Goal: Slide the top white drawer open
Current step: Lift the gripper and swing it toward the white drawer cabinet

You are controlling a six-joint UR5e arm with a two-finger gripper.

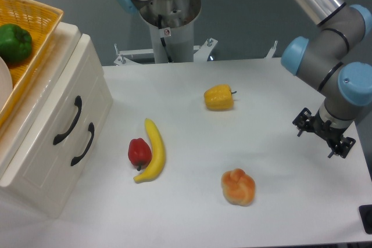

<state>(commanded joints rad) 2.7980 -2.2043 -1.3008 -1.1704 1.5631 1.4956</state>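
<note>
- Camera view: a white worktop [279, 161] with a cream-white cabinet [40, 161] at its left edge.
- The top drawer [55, 105] sits flush in the cabinet front, closed, its curved black handle [68, 121] facing the worktop.
- The lower drawer [64, 166] lies just beside it, also closed, with its own black handle [83, 144].
- A yellow basket [35, 33] rests on the cabinet top and holds a green pepper [14, 43].
- The arm [331, 45] comes in from the upper right; its tool [324, 132] hangs over the right side of the worktop, well apart from the cabinet.
- The tool is small and dark from this angle; it seems to hold nothing, but I cannot tell how its fingers stand.
- A banana [154, 152] lies near the cabinet, with a red pepper [139, 152] touching its left side.
- A yellow pepper [219, 97] sits mid-worktop, and a bun [238, 187] lies nearer the front edge.
</note>
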